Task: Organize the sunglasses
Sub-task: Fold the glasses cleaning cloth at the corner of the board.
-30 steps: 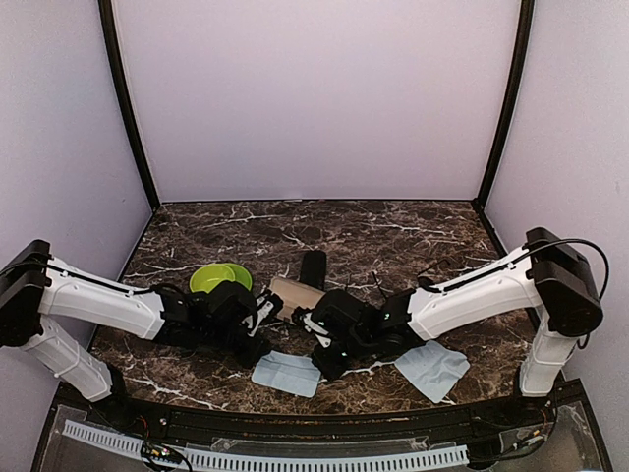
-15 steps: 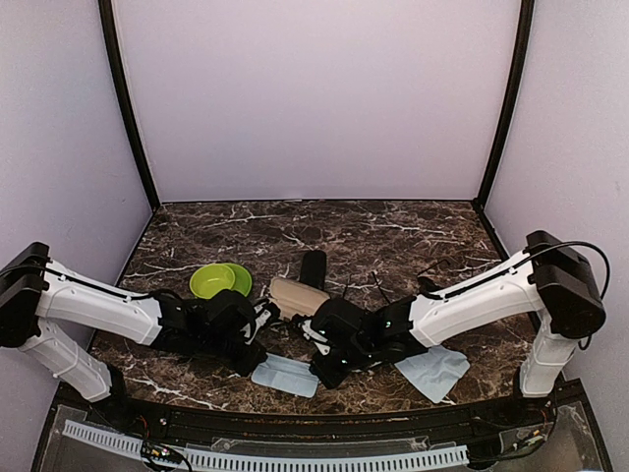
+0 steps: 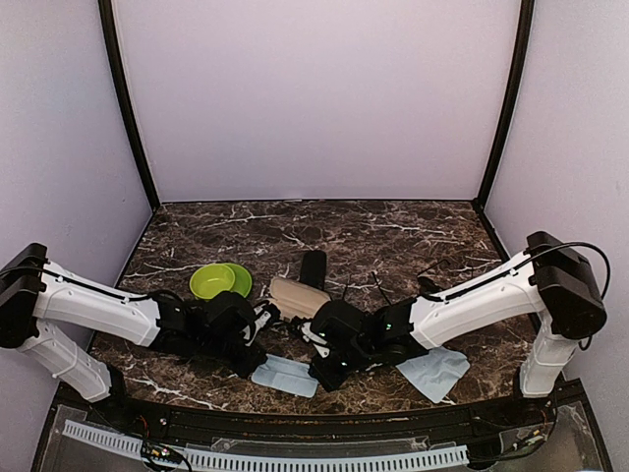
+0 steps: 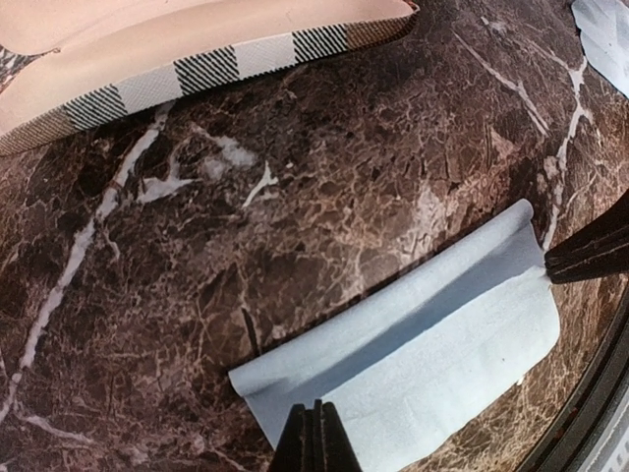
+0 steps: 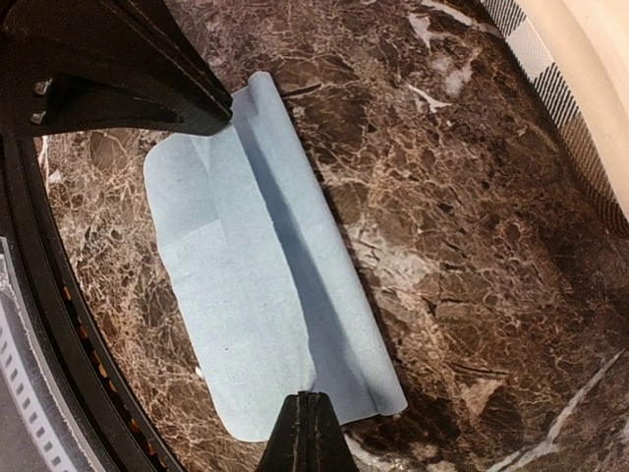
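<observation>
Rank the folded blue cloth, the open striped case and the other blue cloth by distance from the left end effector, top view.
1. Folded blue cloth: front centre, at the left end effector's tips.
2. Open striped case: just behind.
3. Other blue cloth: far right.

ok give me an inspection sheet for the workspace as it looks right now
surface: dark marble table, veined, no spills seen
job's things: sunglasses not clearly made out in any view
clutter: open striped case; black case behind it; green bowl; folded light blue cloth near the front edge; second light blue cloth to its right
grippers: left gripper shut on one end of the folded light blue cloth; right gripper shut on the opposite end
cables: black cable looping at the right arm's elbow
surroundings: plain lilac walls, black corner posts
</observation>
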Available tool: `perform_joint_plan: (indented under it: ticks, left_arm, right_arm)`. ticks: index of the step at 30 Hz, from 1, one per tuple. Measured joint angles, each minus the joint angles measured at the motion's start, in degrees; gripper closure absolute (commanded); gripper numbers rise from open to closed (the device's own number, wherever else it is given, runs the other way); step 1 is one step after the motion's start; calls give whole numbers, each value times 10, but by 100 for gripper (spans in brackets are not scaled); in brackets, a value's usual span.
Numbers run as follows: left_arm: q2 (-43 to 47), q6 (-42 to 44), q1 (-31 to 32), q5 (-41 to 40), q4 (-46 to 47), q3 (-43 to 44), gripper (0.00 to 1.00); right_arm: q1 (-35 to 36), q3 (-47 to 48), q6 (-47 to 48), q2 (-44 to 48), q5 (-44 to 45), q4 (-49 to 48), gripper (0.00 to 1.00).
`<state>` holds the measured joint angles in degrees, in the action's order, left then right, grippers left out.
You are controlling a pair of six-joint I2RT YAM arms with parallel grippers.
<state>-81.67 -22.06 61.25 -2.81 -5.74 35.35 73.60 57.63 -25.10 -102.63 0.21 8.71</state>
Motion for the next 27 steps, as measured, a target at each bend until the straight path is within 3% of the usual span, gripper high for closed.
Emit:
perform_joint_plan:
  ticks: [27]
  left_arm:
    - [3,-7,7,-3,-4,-2,100]
  right_arm:
    - [10,-9,-3,1,-17,-11,100]
